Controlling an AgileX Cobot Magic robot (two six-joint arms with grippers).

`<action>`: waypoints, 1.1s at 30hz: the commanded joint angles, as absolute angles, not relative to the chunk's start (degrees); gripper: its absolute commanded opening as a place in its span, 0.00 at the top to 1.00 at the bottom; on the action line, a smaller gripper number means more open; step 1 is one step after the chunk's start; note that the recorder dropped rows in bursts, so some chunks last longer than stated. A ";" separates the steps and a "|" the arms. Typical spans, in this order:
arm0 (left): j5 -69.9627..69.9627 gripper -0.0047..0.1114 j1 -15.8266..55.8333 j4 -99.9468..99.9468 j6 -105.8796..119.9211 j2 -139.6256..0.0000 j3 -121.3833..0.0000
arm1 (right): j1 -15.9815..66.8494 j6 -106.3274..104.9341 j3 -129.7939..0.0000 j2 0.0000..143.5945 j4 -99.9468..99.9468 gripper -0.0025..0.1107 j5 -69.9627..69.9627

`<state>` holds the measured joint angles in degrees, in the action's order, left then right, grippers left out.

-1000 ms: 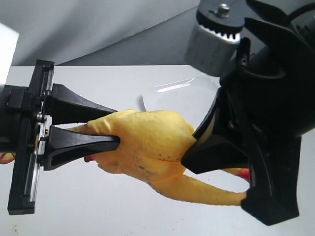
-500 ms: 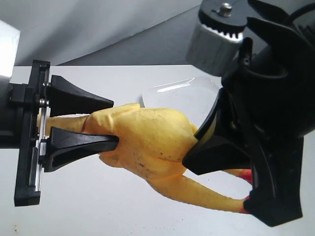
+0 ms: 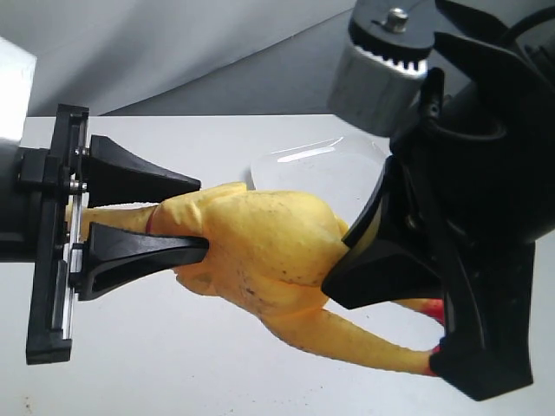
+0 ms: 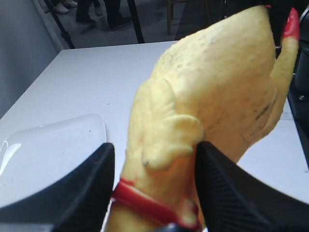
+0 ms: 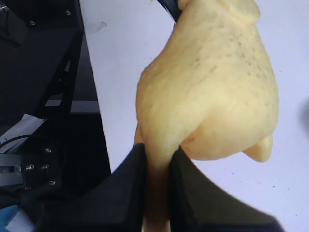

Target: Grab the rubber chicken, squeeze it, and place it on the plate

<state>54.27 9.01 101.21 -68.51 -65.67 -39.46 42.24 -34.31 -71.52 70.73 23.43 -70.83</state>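
Item: rubber chicken (image 3: 269, 247), aloft between your two grippers, near the plate (image 3: 321, 165).
Right gripper (image 5: 158, 153): clamped tight on its thin end.
Left gripper (image 3: 204, 215): jaws part-spread, flanking its other end; whether they grip it, you cannot tell.

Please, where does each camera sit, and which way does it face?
Exterior: off the arms, close over the table, facing the rubber chicken between left claw and right claw.
Left wrist: behind left claw's fingers, facing the rubber chicken's body, plate beyond.
Right wrist: behind right claw, which pinches the rubber chicken's thin end.
Shared: exterior and left wrist both show the plate.
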 commanded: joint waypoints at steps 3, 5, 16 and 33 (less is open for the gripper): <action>53.48 0.27 9.27 99.95 -69.89 -65.61 -39.25 | 42.28 -34.61 -71.77 70.38 24.99 0.98 -69.69; 53.48 0.27 9.27 99.95 -71.73 -65.61 -39.25 | 42.28 -34.61 -71.77 70.38 24.99 0.98 -69.69; 53.48 0.91 9.27 99.95 -71.49 -65.61 -39.25 | 42.28 -34.61 -71.77 70.38 24.99 0.98 -69.81; 53.73 0.50 9.27 99.95 -69.87 -65.61 -39.25 | 42.28 -34.44 -71.77 70.38 24.99 0.98 -69.81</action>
